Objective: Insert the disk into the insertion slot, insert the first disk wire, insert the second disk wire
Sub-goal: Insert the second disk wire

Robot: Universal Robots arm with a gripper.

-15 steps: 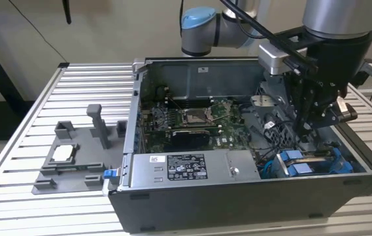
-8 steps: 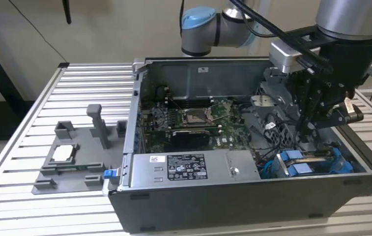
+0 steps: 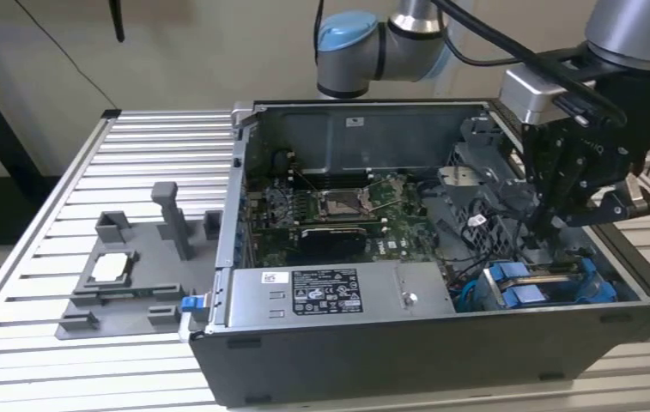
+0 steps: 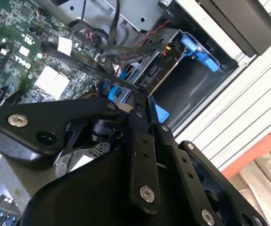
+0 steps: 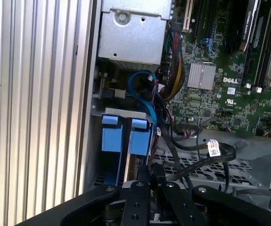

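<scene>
While lowered into the open computer case point(image 3: 337, 343), the gripper point(image 3: 553, 225) is seen with its black fingers point(image 5: 144, 175) almost together — closed on something thin, most likely.

Just beyond its fingertips the disk point(image 5: 126, 136) — blue plastic frame, flat tabs — is seated in the insertion slot point(image 3: 548, 287), beside ribbed aluminium table slats point(image 5: 36, 94); black wires point(image 5: 192, 162) are looped nearby.

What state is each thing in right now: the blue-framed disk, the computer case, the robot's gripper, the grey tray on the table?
Disk: seated in the insertion slot, blue tabs showing.
Computer case: lying on the table, side panel off, open.
Gripper: almost shut, lowered inside the case by the disk.
Grey tray: on the table beside the case, a pale part lying in it.
</scene>
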